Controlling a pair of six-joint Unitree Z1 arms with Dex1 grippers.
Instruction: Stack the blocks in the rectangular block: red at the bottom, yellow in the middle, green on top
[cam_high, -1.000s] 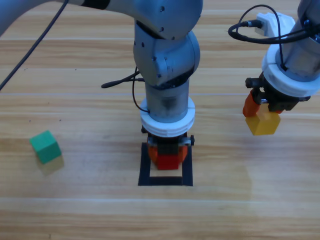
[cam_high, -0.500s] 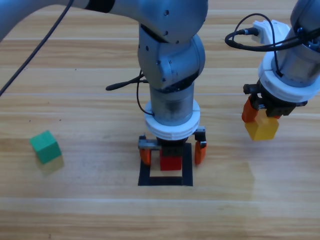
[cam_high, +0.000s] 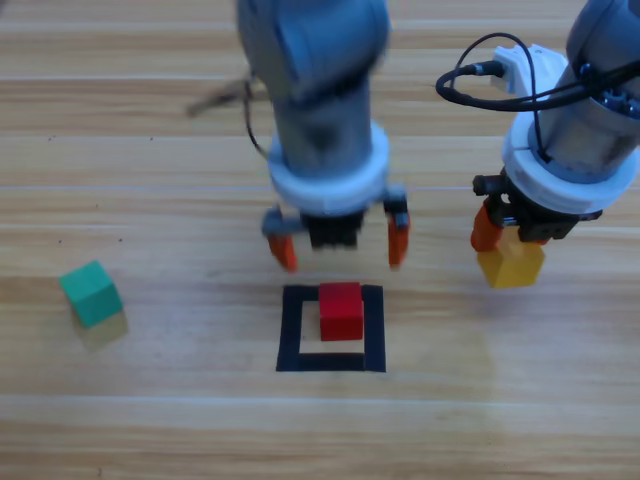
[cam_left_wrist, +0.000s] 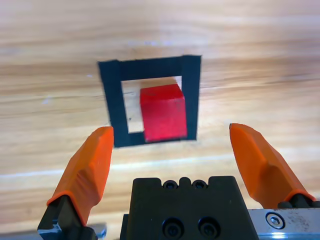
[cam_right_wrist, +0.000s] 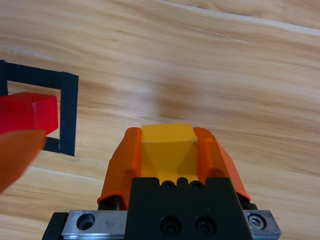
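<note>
Left gripper (cam_high: 341, 243) hangs above the table just behind the black tape square (cam_high: 291, 330), jaws spread wide and holding nothing; from the high view I read its arm as blurred and cut off at the top edge, so I cannot make out the upper joints. Through the left wrist view the gripper (cam_left_wrist: 176, 145) looks straight down on the tape square (cam_left_wrist: 110, 100), with the red cube (cam_left_wrist: 162, 112) sitting inside the outline, shifted toward one inner edge and touching or overlapping the tape there. On the high view the red cube (cam_high: 341, 311) rests flat on the table within the square. Right gripper (cam_high: 508, 240) hovers to the right of the square, jaws pinching the yellow cube (cam_high: 511, 266), whose top is hidden under the wrist. In the right wrist view the gripper (cam_right_wrist: 169, 145) shows two faces of the yellow cube between the orange jaws. Green cube (cam_high: 91, 293) sits alone, well apart at the table's left, slightly rotated.
</note>
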